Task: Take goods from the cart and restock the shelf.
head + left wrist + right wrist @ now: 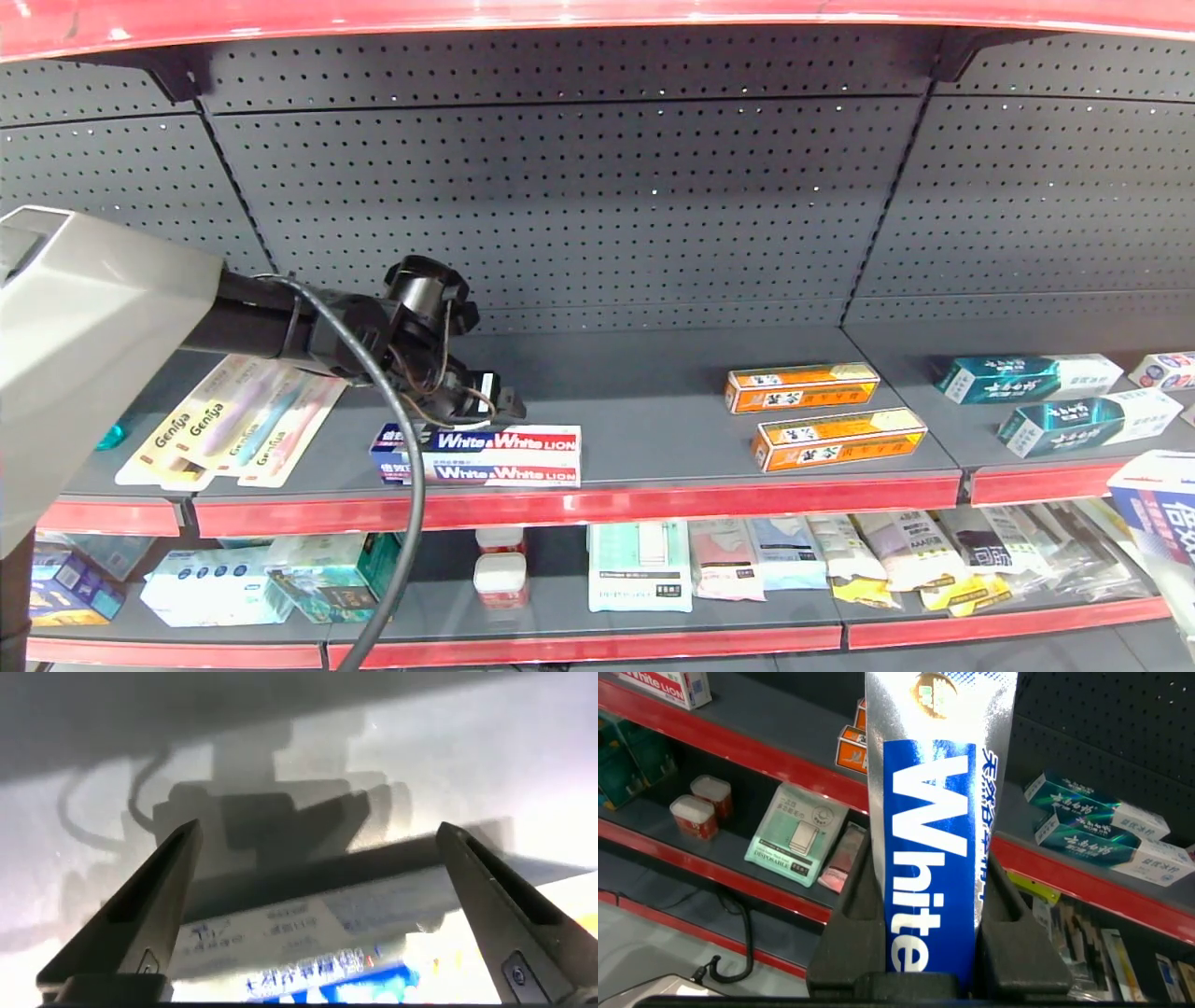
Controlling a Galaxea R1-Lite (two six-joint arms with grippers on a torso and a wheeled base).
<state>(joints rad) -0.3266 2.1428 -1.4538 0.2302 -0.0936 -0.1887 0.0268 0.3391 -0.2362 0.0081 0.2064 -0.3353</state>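
Note:
Two white, blue and red toothpaste boxes (478, 455) lie stacked near the front edge of the grey shelf (653, 411), left of centre. My left gripper (499, 403) hangs just above their back edge, fingers spread wide and open. In the left wrist view the left gripper (318, 915) straddles the box top (308, 952) without touching it. My right gripper (929, 943) is shut on a blue and silver toothpaste box (936, 812), held upright in front of the shelving. That box (1156, 504) shows at the far right edge of the head view.
Two orange boxes (822, 411) lie mid-shelf and teal boxes (1055, 397) on the right bay. Toothbrush packs (224, 429) lie left of my left gripper. The shelf below holds packets (797, 833) and small jars (701, 807). A red-edged shelf (597, 14) runs overhead.

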